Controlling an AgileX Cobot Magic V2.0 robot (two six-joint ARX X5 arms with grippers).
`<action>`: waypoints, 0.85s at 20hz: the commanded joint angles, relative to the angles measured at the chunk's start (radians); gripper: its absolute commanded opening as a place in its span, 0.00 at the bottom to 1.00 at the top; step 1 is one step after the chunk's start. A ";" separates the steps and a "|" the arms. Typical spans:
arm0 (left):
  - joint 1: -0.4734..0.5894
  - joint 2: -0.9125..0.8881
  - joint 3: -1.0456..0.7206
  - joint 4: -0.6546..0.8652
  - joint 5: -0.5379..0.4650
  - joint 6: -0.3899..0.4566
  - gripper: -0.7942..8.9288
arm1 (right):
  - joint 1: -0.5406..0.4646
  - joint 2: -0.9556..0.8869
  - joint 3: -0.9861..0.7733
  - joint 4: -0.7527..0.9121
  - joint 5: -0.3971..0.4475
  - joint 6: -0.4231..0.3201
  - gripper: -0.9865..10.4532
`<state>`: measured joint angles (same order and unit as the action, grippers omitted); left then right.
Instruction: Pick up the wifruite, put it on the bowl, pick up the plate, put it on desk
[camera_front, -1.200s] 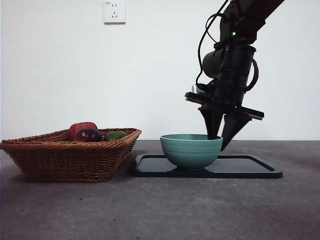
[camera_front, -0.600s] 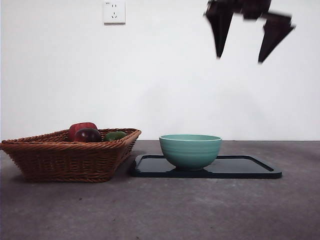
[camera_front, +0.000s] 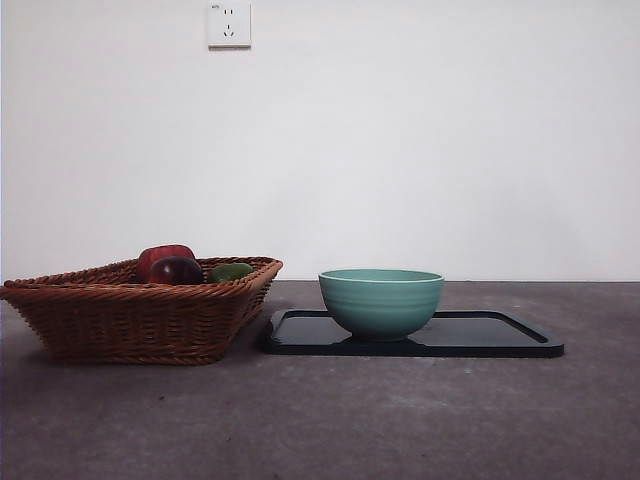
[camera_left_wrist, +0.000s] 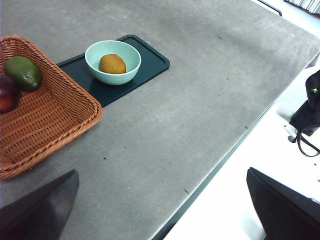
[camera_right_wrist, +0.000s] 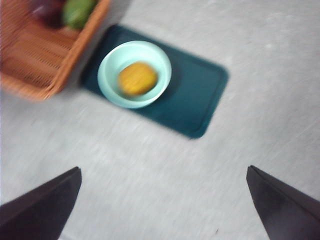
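Bowl (camera_left_wrist: 113, 61): holds the wifruite (camera_left_wrist: 112, 63), sits on the tray's (camera_left_wrist: 150, 62) left end.
Basket (camera_left_wrist: 45, 120): green and dark red fruit.
Desk (camera_left_wrist: 165, 120): bare right of tray.
My grippers (camera_right_wrist: 162, 205), (camera_left_wrist: 162, 207): both high, spread apart, empty.

The desk (camera_front: 400, 420) is dark grey and mottled. A wicker basket (camera_front: 140, 310) and a black tray (camera_front: 500, 335) lie directly on it, just beside each other, the tray carrying a bowl (camera_front: 381, 300).

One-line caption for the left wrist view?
Orange fruit rests inside the teal bowl on a dark tray, beside a wicker basket; left gripper open.
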<state>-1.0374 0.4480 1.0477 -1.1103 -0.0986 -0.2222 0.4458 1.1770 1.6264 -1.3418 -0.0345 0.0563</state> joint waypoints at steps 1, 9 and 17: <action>-0.011 0.000 0.007 0.011 0.002 0.012 0.73 | 0.039 -0.113 -0.064 -0.072 -0.014 0.015 0.61; -0.011 0.000 0.007 0.011 0.002 0.008 0.73 | 0.063 -0.543 -0.358 -0.072 -0.045 0.045 0.61; -0.011 0.000 0.007 0.012 0.002 0.009 0.73 | 0.062 -0.760 -0.443 -0.072 -0.082 0.053 0.61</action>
<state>-1.0374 0.4480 1.0477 -1.1099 -0.0986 -0.2222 0.5022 0.4126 1.1732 -1.3418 -0.1143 0.0963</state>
